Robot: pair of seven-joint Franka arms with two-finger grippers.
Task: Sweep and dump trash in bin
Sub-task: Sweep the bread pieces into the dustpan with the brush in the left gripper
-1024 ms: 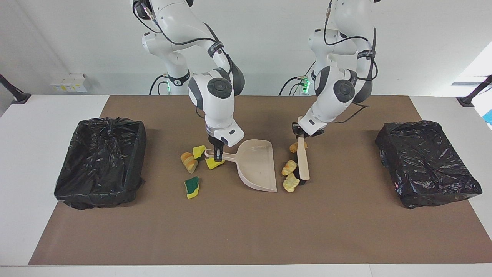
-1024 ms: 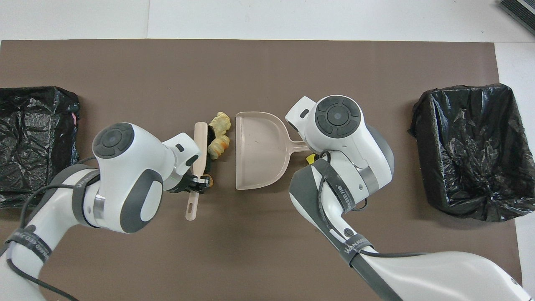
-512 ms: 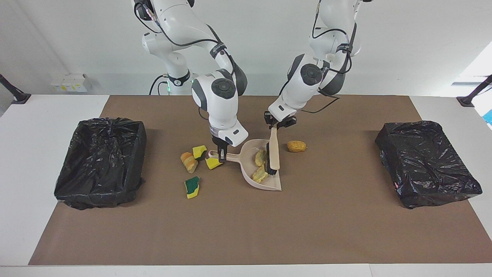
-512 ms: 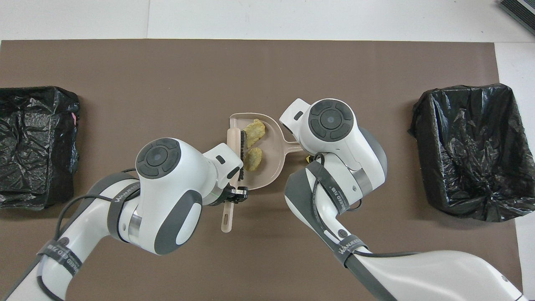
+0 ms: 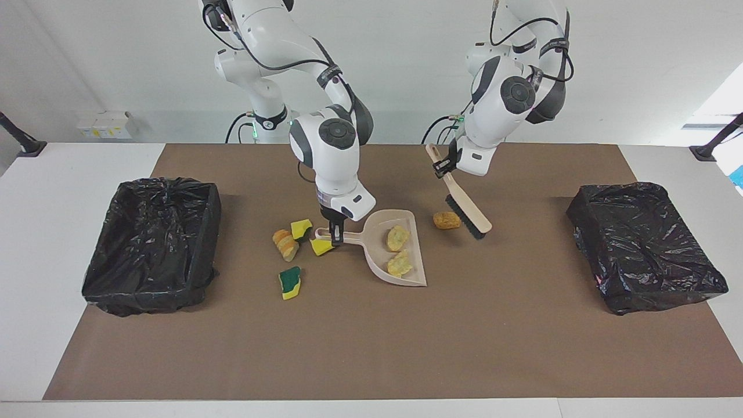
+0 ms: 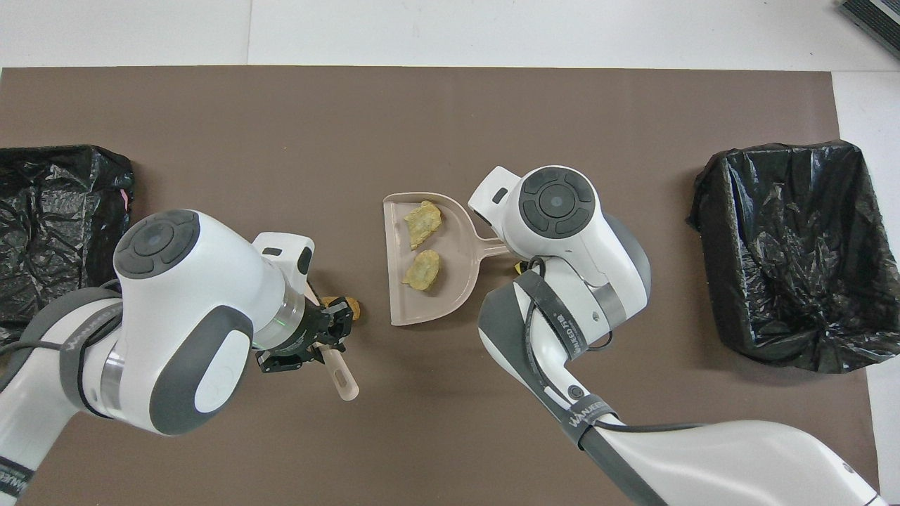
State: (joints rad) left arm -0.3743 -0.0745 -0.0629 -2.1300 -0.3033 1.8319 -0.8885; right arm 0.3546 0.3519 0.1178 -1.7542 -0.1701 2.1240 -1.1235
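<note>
The dustpan (image 5: 390,249) handle is clamped by the right gripper (image 5: 335,234), the brush (image 5: 464,203) by the left gripper (image 5: 444,168). The bread piece (image 5: 447,220) (at the pan's two o'clock) could be pushed past the pan mouth.

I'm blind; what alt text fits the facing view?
A right end effector holds a beige plastic dustpan containing two yellow scraps, while a left end effector holds a beige hand brush beside a golden-brown bread piece.
</note>
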